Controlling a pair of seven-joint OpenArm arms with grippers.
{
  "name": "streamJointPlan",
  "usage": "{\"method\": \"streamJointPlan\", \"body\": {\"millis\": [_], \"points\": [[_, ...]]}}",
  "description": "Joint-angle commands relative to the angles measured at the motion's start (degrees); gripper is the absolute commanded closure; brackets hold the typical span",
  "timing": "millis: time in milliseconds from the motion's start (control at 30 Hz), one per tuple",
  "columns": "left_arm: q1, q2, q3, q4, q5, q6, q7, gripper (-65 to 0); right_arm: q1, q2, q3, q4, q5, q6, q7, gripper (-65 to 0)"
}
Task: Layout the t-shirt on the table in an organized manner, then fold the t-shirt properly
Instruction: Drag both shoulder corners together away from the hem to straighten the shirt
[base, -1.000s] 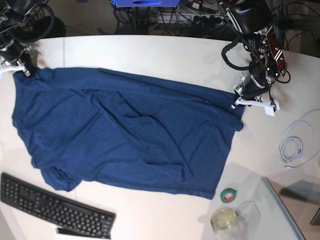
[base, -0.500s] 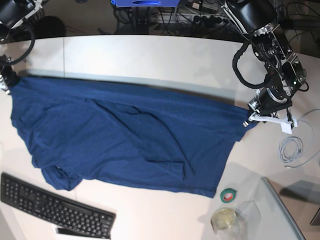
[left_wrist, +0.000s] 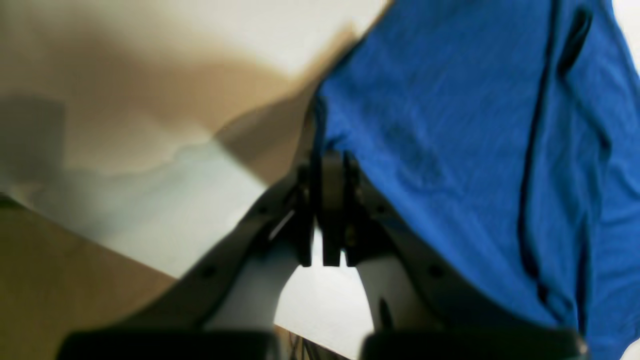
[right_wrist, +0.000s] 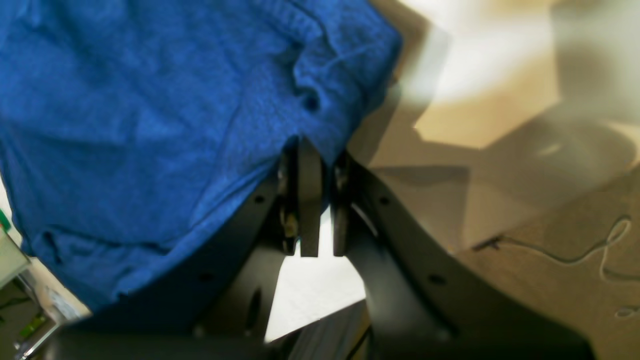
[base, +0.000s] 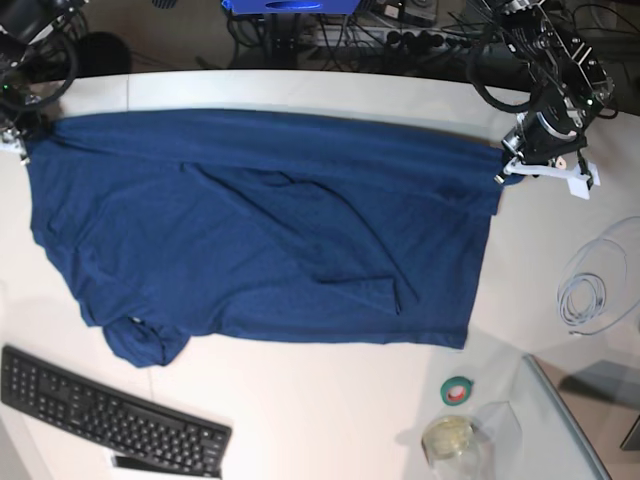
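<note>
Base view, navy t-shirt (base: 260, 230) spread, creased

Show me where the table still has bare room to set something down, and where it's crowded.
Bare table: the near strip between the t-shirt hem, the keyboard and the green tape roll. A narrower bare band runs behind the shirt's far edge. Crowded: the right side, with the coiled cable, the tape roll, the jar and the left gripper pinching the shirt.
</note>
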Motion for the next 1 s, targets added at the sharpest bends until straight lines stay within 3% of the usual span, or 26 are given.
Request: {"method": "streamJointPlan", "body": {"millis": [0, 433, 967], "points": [[0.67, -0.52, 0.09, 0.95, -0.43, 0.04, -1.76, 0.0, -0.24, 1.34, 0.09, 0.68, 0.7, 0.06, 1.09, 0.0], [6.04, -0.96, -0.18, 0.86, -0.17, 0.04, -3.69, 0.0, -4.19, 0.9, 0.09, 0.95, 1.05, 0.23, 1.35, 0.0], [6.39, -0.96, -0.27, 0.86, 0.1, 0.04, -3.69, 0.0, -7.01, -1.12, 0.53, 1.47, 1.22, 0.23, 0.47, 0.0]]}}
